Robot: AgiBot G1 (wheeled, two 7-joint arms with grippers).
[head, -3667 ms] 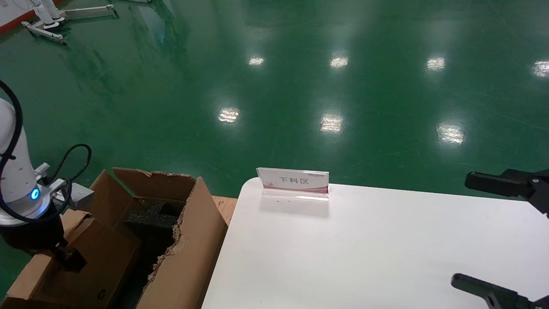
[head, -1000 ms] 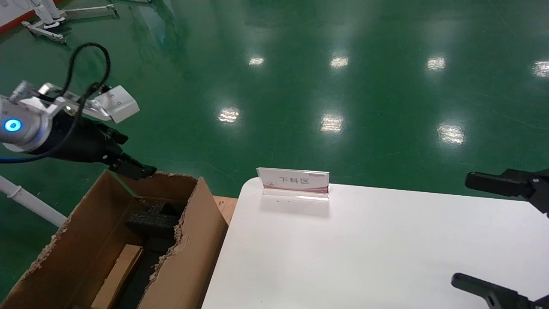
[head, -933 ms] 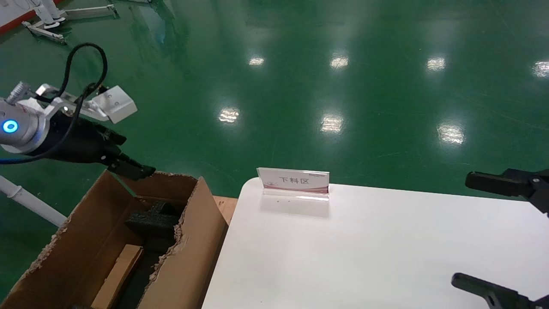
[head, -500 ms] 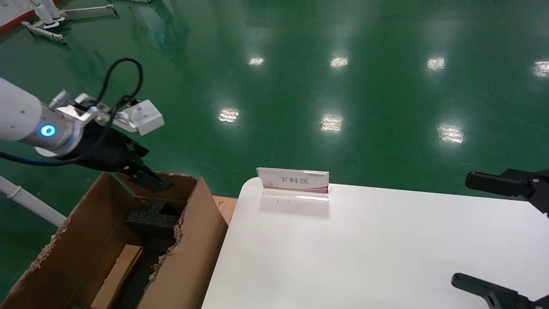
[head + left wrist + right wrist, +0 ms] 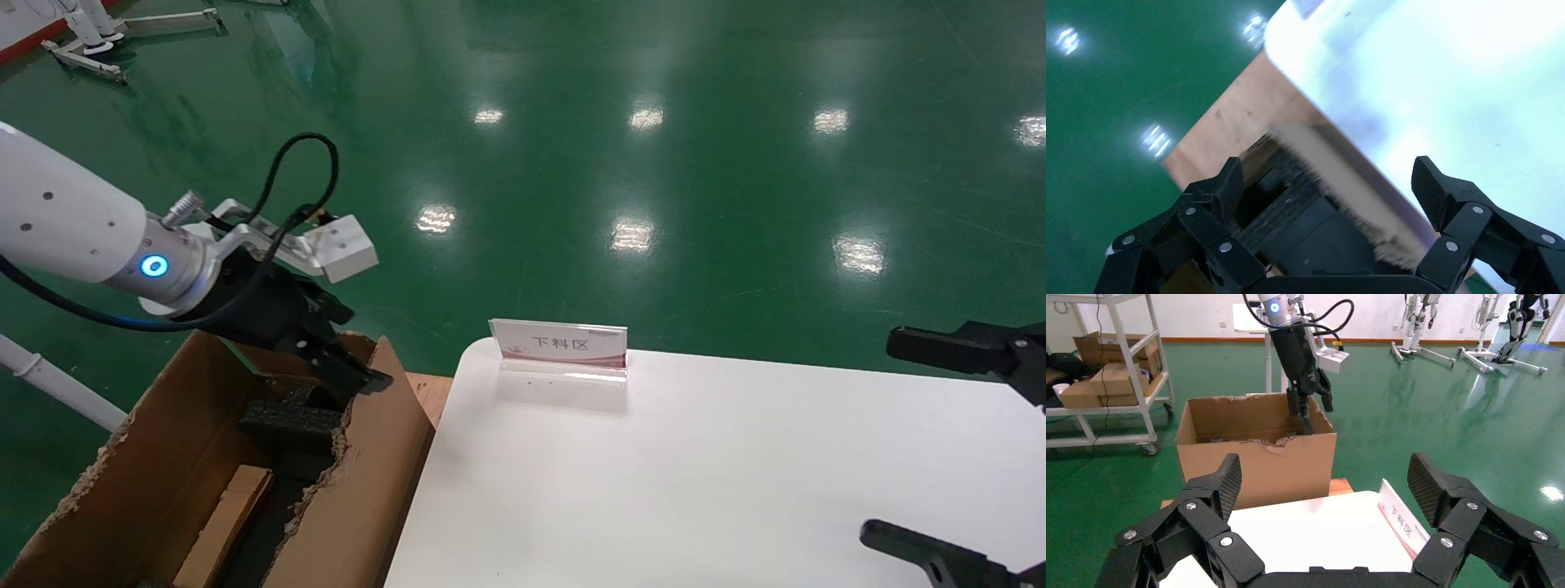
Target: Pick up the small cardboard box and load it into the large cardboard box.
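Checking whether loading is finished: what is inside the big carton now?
Inside the big carton lie black foam and the small box, near its bottom. The left pincer, open, hangs above the far rim. The carton's walls hide the rest.

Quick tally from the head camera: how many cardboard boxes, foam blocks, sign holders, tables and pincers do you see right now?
Cardboard boxes: 2, the large cardboard box and the small cardboard box lying inside it
Black foam blocks: 1
Sign holders: 1
White tables: 1
Pincers: 2, left pincer, right pincer
Total: 7
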